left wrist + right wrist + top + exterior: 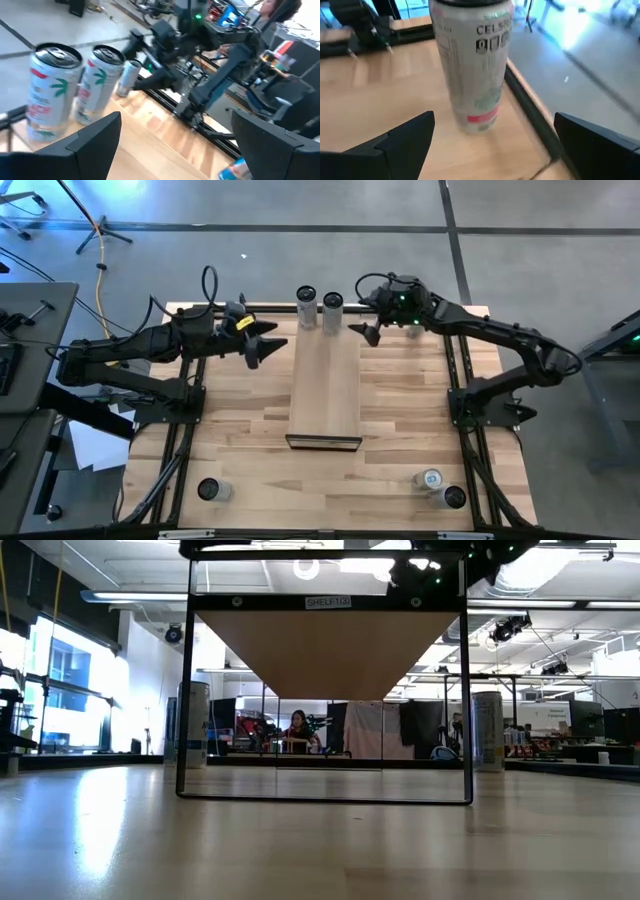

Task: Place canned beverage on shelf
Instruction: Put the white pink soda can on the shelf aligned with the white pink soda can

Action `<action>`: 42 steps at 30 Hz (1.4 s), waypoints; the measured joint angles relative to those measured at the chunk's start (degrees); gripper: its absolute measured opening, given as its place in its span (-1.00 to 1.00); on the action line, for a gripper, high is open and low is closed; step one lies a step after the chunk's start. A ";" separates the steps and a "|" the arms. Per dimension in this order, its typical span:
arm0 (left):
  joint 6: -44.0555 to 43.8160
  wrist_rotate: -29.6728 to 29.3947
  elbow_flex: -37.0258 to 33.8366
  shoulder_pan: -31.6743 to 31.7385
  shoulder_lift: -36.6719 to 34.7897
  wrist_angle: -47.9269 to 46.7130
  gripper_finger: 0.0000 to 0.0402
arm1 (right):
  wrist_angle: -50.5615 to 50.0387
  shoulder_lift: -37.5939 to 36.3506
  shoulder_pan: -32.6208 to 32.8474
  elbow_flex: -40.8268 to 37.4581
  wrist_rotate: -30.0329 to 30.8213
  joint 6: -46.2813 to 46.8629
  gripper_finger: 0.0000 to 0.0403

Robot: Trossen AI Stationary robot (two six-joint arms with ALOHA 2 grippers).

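Two white cans point(306, 306) point(332, 308) stand upright, side by side, at the far end of the pale wooden shelf point(325, 390). The low view looks up at the shelf's underside point(325, 650) in its black frame. My right gripper point(370, 331) hangs open just right of the right-hand can. That can point(470, 65) shows in the right wrist view beyond the spread fingers point(493, 120), which do not touch it. My left gripper point(266, 346) hangs open left of the shelf and points across it, past both cans point(75, 85), with nothing between its fingers point(176, 117).
More cans lie or stand near the table's front edge: one at the left point(213, 490) and two at the right point(432, 478) point(452, 497). In the low view, two cans point(193, 725) point(487, 730) stand on the tabletop on either side of the shelf frame. A person sits in the room behind.
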 joint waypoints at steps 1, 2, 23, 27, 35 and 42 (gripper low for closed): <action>0.70 -0.51 0.00 0.00 0.00 0.02 0.73 | -0.47 -0.60 0.23 0.00 -0.05 2.68 0.97; 1.44 -0.95 0.00 0.00 -0.01 0.00 0.73 | -0.76 -1.25 0.45 0.00 -0.09 5.44 0.97; 18.27 12.62 0.00 -0.05 -0.15 -7.19 0.73 | -3.35 -8.13 14.42 0.00 9.59 26.80 0.97; 21.40 17.40 0.00 -0.06 -0.16 -8.81 0.73 | -3.65 -7.67 20.92 0.01 19.75 30.55 0.97; 24.94 18.75 0.00 -0.04 -0.17 -8.80 0.73 | -3.73 -2.42 31.00 0.04 37.27 37.38 0.97; 25.26 18.81 0.00 -0.04 -0.17 -8.90 0.73 | 4.59 4.47 34.82 0.35 51.94 36.47 0.97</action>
